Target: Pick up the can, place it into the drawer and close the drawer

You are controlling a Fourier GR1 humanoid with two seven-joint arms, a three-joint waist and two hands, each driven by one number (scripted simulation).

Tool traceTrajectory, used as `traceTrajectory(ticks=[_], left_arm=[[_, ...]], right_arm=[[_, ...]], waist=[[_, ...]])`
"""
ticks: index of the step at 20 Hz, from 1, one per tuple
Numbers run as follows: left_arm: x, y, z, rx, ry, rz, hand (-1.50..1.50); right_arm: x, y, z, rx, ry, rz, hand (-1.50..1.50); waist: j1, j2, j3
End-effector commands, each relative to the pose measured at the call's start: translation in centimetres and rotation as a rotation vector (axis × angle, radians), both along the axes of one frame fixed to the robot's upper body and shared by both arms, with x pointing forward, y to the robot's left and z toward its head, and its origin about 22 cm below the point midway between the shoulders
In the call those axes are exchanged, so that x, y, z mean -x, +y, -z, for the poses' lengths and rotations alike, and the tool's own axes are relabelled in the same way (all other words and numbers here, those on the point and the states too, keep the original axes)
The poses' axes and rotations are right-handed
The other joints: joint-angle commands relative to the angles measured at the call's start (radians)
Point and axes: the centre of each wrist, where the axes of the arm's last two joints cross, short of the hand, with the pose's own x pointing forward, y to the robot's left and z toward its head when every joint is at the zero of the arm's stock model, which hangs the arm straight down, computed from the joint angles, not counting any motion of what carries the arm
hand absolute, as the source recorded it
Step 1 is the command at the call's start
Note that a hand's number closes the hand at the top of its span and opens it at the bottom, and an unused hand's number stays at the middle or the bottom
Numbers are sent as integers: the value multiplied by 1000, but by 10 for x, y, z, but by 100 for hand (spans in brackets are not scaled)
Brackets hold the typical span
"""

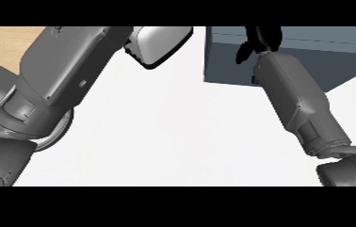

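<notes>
- Counter (pixel 173 136): pale, takes up most of the frame. Wood strip (pixel 21 42) at top left.
- Left arm (pixel 62 80): fills the left side and runs up to the top edge.
- Drawer (pixel 306 66): blue-grey box, top right. I can't tell if it's open.
- Right arm (pixel 299 103): comes from lower right up to the drawer.
- Left hand (pixel 161 42): only a pale plate with a black rim shows. I can't tell its state.
- Right hand (pixel 259 40): black, over the drawer's left part, cut by the top edge. I can't tell whether it's empty or holding something.
- Can: not visible anywhere, so I can't say where it is.
- Handling, my guess: light, stiff, thin-walled, with smooth slippery sides. I'd take it round mid-body from the side and keep it upright.
- Labels/writing: none readable.
</notes>
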Motion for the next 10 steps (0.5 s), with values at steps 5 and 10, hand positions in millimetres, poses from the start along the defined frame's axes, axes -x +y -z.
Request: traceTrajectory(ticks=[5,10], left_arm=[[8,17,22,4,19,18,-150],[13,35,15,10,8,16,-150]], right_arm=[[-10,29,-37,-203,-99,-93,-150],[-13,29,-43,-220,-86,-109,-150]], waist=[[17,-7,-1],[22,-4,-2]])
